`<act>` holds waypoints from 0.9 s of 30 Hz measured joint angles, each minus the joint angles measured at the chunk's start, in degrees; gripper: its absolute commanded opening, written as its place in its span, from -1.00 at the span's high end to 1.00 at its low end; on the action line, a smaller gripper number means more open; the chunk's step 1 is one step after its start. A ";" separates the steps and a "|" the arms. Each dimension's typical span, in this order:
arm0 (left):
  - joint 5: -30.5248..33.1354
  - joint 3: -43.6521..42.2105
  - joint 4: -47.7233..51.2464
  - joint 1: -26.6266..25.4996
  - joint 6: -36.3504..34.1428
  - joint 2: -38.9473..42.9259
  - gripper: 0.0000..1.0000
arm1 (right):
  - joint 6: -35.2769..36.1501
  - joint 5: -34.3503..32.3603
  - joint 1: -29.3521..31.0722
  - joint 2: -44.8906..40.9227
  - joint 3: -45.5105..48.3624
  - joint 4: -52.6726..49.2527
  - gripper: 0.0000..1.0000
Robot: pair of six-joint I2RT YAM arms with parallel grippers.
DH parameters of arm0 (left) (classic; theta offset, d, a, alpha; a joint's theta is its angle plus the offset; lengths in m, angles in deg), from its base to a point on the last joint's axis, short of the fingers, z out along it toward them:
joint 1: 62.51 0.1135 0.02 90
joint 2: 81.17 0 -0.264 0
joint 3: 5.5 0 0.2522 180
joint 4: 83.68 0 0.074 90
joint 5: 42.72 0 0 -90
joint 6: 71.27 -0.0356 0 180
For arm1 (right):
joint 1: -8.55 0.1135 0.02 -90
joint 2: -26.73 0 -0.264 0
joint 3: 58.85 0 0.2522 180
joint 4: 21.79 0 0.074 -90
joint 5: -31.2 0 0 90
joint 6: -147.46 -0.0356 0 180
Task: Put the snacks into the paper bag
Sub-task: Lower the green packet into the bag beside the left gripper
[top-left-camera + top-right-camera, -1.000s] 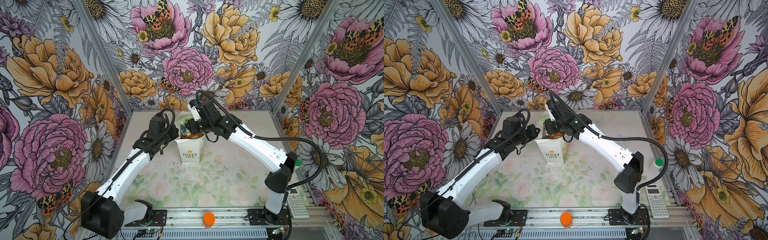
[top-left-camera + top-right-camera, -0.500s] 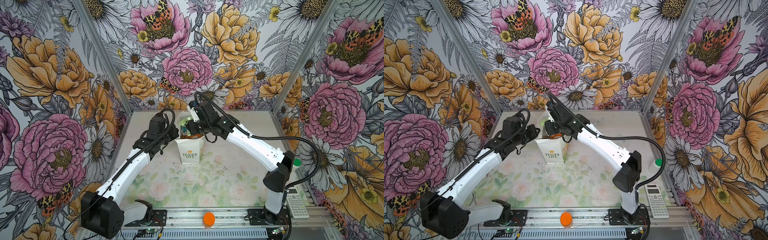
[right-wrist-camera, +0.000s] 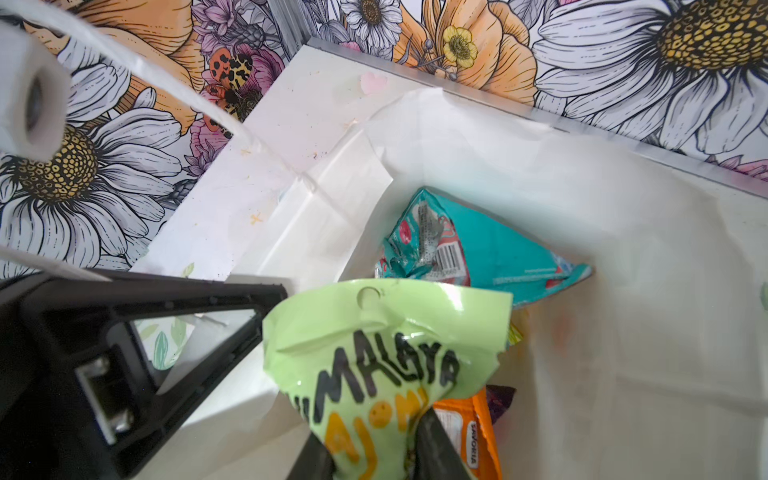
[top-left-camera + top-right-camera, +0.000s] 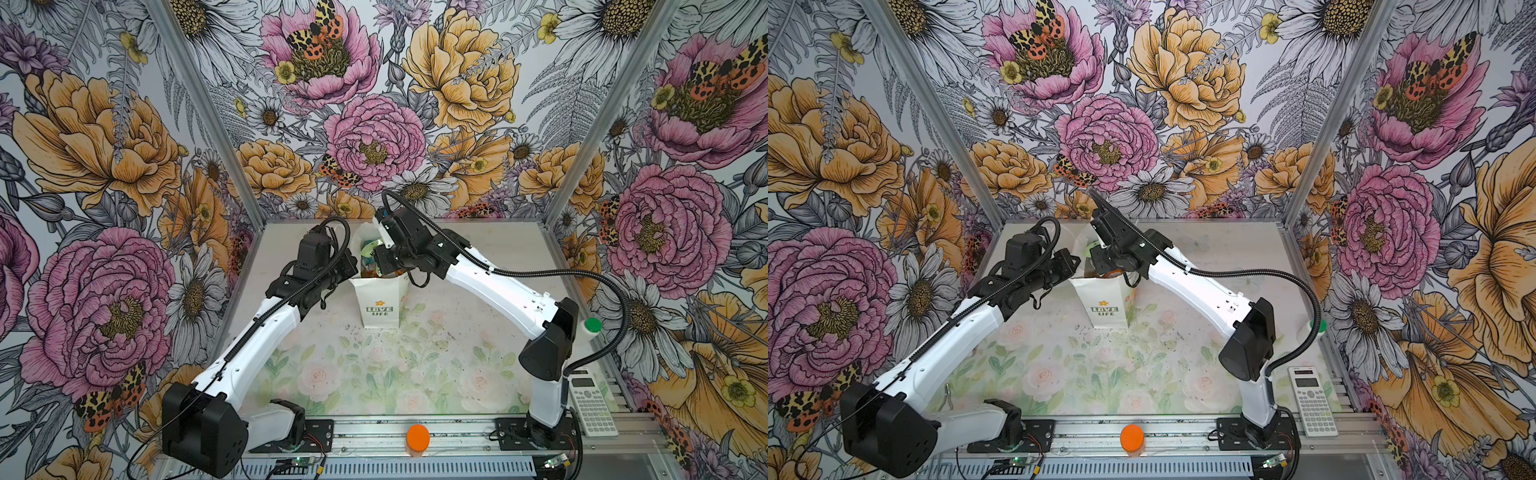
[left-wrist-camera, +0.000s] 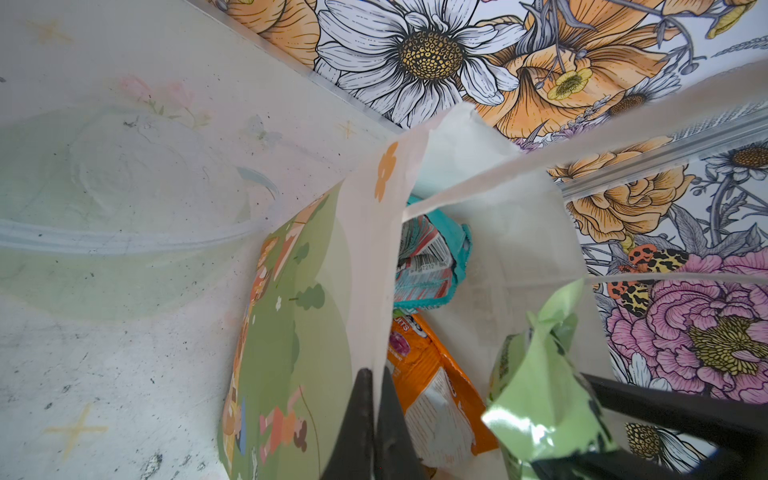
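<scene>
The bag (image 4: 380, 299) stands upright at the rear middle of the desk (image 4: 374, 374), between both arms. The left gripper (image 5: 375, 376) is pressed together on the bag's side wall at the rim. The right gripper (image 3: 370, 432) pinches a pale green packet (image 3: 374, 332) in the bag's mouth, above a teal packet (image 3: 490, 257) and an orange packet (image 3: 469, 440) lying inside.
</scene>
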 measured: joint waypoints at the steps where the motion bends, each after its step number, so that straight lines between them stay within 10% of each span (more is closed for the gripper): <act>1: 0.00 0.00 0.00 0.00 0.00 0.00 1.00 | 0.07 0.00 0.11 0.00 -0.02 -0.28 0.45; 27: 0.00 0.00 0.00 -0.02 0.00 0.00 1.00 | 1.73 0.74 1.22 1.14 -3.82 -6.25 0.36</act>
